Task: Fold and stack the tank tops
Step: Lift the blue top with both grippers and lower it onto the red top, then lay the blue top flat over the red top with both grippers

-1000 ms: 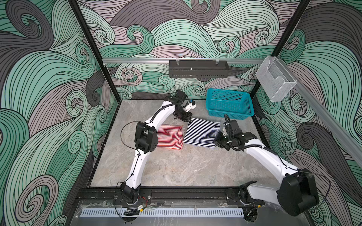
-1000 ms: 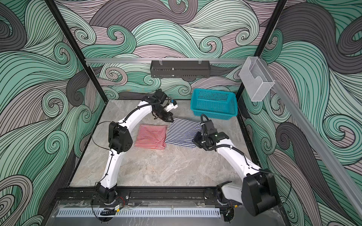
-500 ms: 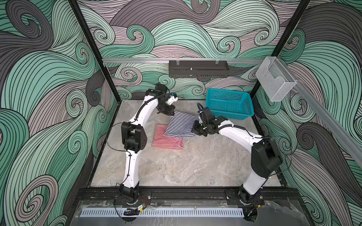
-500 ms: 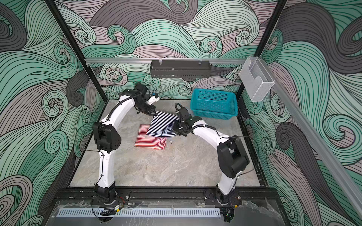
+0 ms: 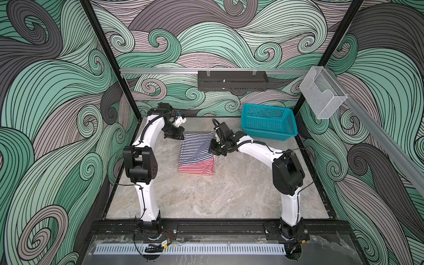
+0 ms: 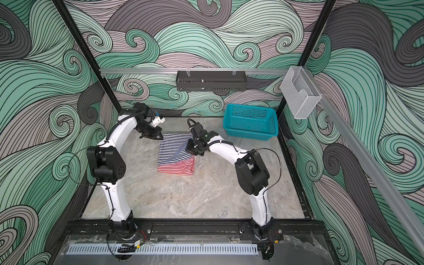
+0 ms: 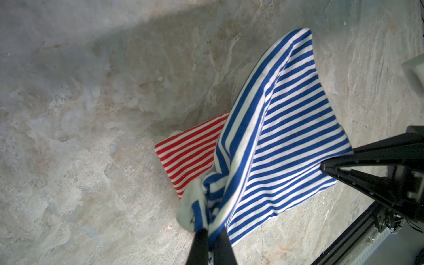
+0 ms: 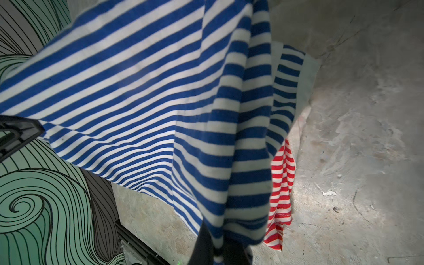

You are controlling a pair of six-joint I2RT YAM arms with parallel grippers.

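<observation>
Navy top (image 5: 195,146) is gripped by left fingers (image 7: 199,247) and right fingers (image 8: 203,245), mid-frame. Red top (image 5: 197,167) may be dragged if lowered crooked.

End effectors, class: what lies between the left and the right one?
The navy-and-white tank top, gripped by left end effector and right end effector, in both top views.
</observation>
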